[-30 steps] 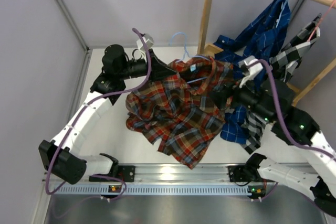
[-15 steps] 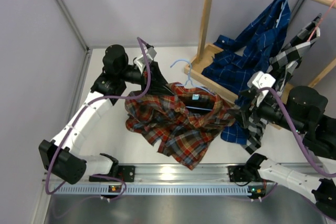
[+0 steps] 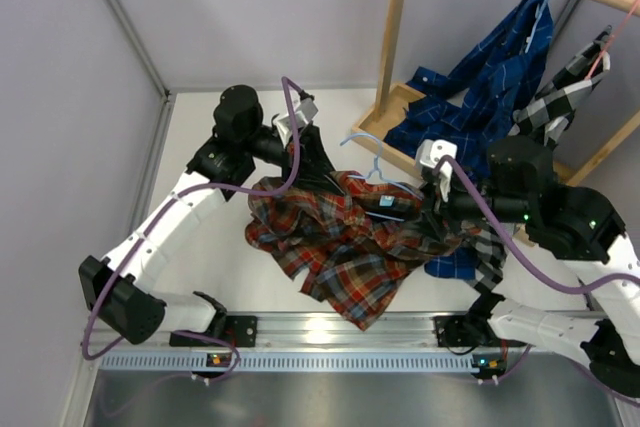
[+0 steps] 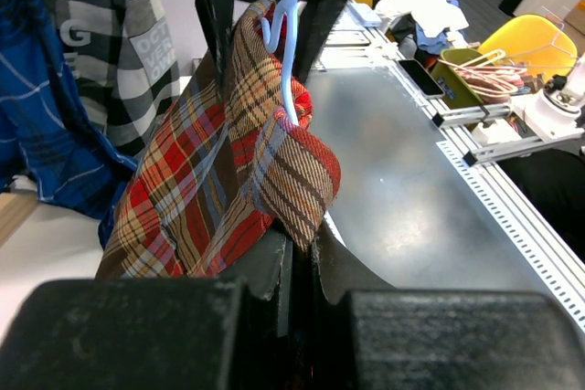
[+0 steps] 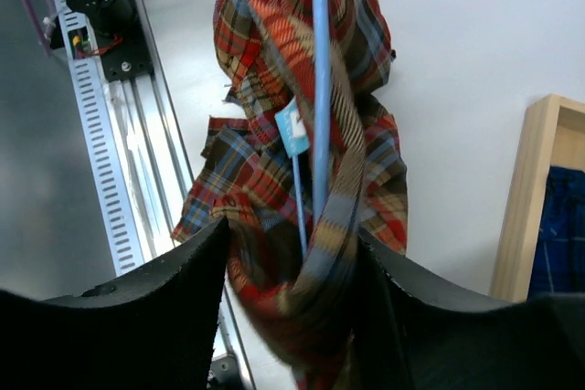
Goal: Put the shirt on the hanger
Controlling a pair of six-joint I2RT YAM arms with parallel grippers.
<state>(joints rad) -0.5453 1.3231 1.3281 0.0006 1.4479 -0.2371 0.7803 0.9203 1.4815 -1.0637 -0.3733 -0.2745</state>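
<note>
My left gripper [image 3: 314, 159] is closed on the shirt [image 3: 350, 237]. In the left wrist view a fold of the plaid cloth is pinched between my fingers [image 4: 274, 262]. The hanger [image 4: 291, 34] comes up out of this fold, with its small hook at the top. The place of this grip is to the left of the wooden rack [image 3: 395, 37], near its foot.

The shirt hangs from there and spreads over the table [image 3: 230, 277], on the side of the rack toward my bases. It is bunched and wrinkled, not flat. In the top view the light-blue hook stands up between the collar and the rack's foot.

My right gripper [image 3: 425, 209] is at the right edge of the shirt, also close before the rack's foot. In the right wrist view its jaws stand apart, and a thick fold of cloth and the hanger's wire run between them. I cannot tell whether they press on the fold or are only around it.

On the rack hang a dark blue shirt [image 3: 490, 77] and a black-and-white check shirt [image 3: 550, 107].
</note>
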